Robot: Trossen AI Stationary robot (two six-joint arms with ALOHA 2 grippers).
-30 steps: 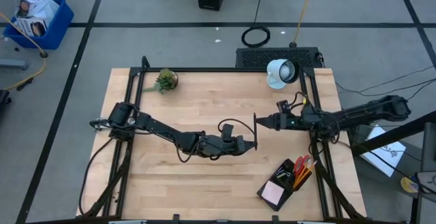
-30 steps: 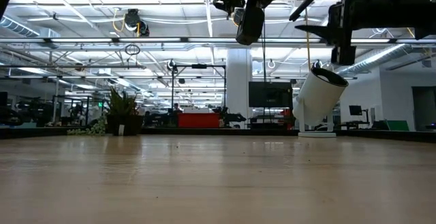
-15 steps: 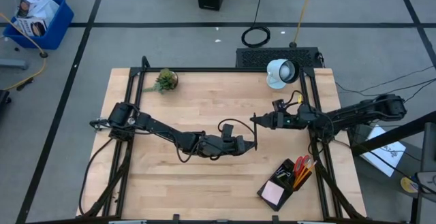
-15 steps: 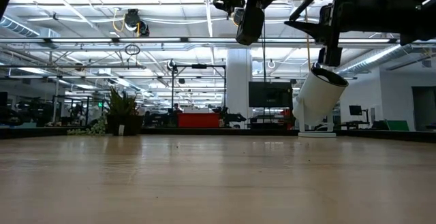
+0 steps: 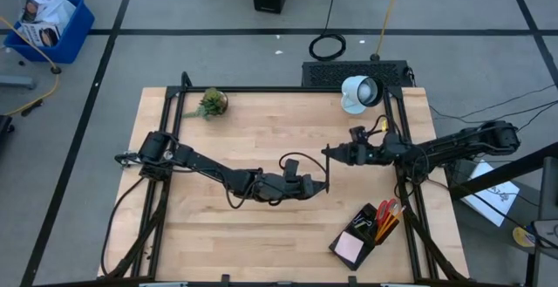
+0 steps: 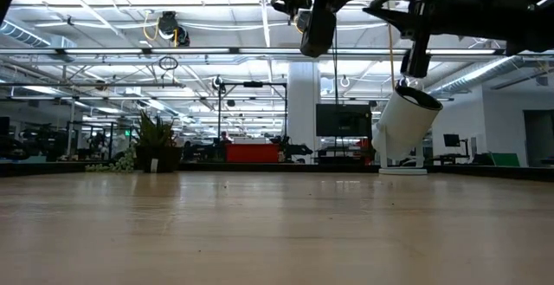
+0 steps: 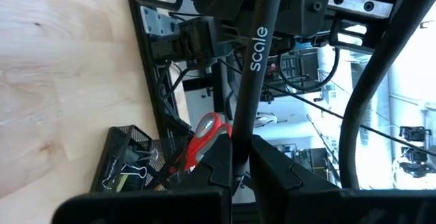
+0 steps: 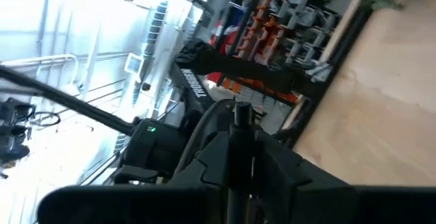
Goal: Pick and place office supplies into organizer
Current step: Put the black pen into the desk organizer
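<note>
Two-arm handover of a black pen [image 5: 326, 169], frame centre.
Both left gripper [image 5: 321, 185] and right gripper [image 5: 331, 154] pinch it; left should release only once right holds firm.

On the table [image 5: 261, 121], the potted plant [image 5: 212, 103] stands near the far left corner and the lamp [image 5: 357, 93] at the far right corner. The organizer [image 5: 366, 232] sits at the near right corner, with the sticky-note pad [image 5: 350, 248] in its near end and the scissors [image 5: 389, 208] and pencils [image 5: 387, 224] toward its far end. A black pen [image 5: 326, 167] is held above the middle of the table, between the left gripper [image 5: 324, 185] on its near side and the right gripper [image 5: 328, 153] on its far side. Behind the table, a black box [image 5: 356, 71] lies on the floor.
</note>
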